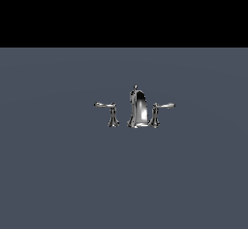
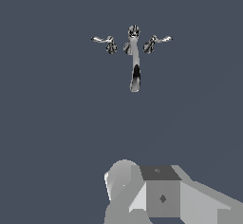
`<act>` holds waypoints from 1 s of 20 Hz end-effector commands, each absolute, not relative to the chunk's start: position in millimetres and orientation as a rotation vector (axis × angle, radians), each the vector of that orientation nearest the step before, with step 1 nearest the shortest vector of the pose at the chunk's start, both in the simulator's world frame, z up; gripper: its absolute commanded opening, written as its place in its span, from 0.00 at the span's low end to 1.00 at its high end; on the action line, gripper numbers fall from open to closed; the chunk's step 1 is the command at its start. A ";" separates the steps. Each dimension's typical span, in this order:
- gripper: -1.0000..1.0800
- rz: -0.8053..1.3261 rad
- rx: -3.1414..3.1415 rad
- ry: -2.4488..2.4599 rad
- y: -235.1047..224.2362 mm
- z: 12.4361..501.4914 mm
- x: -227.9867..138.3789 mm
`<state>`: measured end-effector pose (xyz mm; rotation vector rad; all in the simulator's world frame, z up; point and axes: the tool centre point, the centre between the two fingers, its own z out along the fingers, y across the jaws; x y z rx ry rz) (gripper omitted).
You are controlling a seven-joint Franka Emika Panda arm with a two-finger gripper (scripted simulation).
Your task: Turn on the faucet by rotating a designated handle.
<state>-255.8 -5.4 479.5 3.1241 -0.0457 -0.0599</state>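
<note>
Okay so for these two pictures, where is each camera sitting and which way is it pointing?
Exterior view: off the arm, facing the faucet from the front, raised and tilted down; no part of the robot shows.
Wrist view: on the arm, looking down at the spout from above; a grey piece of the robot's own body fills the lower edge, fingers not visible.
Shared: the spout and both levers, including the handle, on the grey floor.
</note>
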 end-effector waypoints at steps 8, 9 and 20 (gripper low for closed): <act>0.00 -0.059 3.124 -0.096 -3.1 471.0 -248.7; 0.00 -0.059 3.123 -0.111 -2.5 468.5 -246.4; 0.00 -0.053 3.101 -0.418 6.1 417.0 -200.8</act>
